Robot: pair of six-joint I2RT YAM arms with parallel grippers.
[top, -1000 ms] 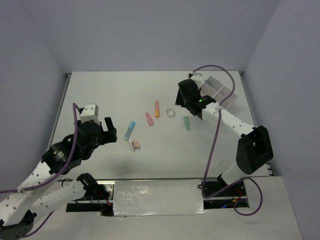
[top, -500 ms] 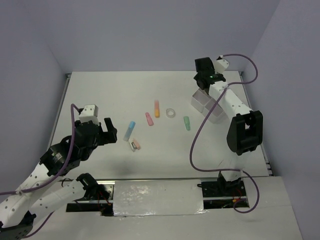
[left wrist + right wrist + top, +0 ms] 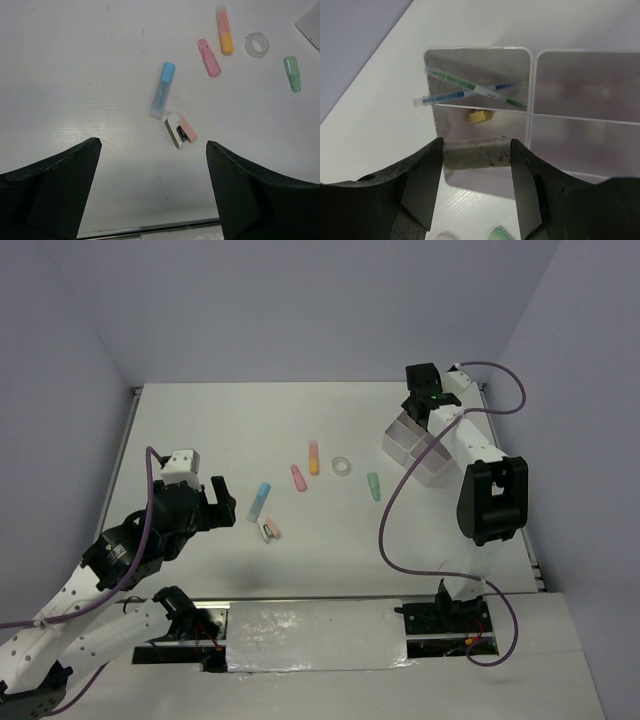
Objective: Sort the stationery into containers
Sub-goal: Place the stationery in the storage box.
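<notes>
The white tray [image 3: 481,49] sits at the far right of the worktop [image 3: 200,430], its cross divider making 4 compartments. In the right wrist view, 1 compartment holds 2 pens lying crossed, a green pen [image 3: 511,101] and a blue pen [image 3: 447,95]. A small yellow piece [image 3: 479,116] lies close to the dividing wall beneath them; which side of the wall it is on cannot be told.

A speckled beige piece [image 3: 477,155] hangs above the near part of that side of the tray. It is clamped between the fingers of the right tool [image 3: 477,149], whose jaws stand about half closed against its 2 ends. In the top view the right tool [image 3: 421,390] is over the far end of the tray [image 3: 437,472].

6 more items lie loose in the middle of the worktop, all apart from the tray. They are an orange piece [image 3: 224,36], a pink piece [image 3: 208,57] just beside it, a clear tape ring [image 3: 256,45], a green piece [image 3: 292,74] and a blue piece [image 3: 161,91]. The 6th is a small white-and-pink item [image 3: 180,131], almost touching the blue piece's lower end.

The left tool [image 3: 152,145] hovers over the near left of the worktop with its jaws spread fully wide and nothing between them. The white-and-pink item is the nearest thing to it.
</notes>
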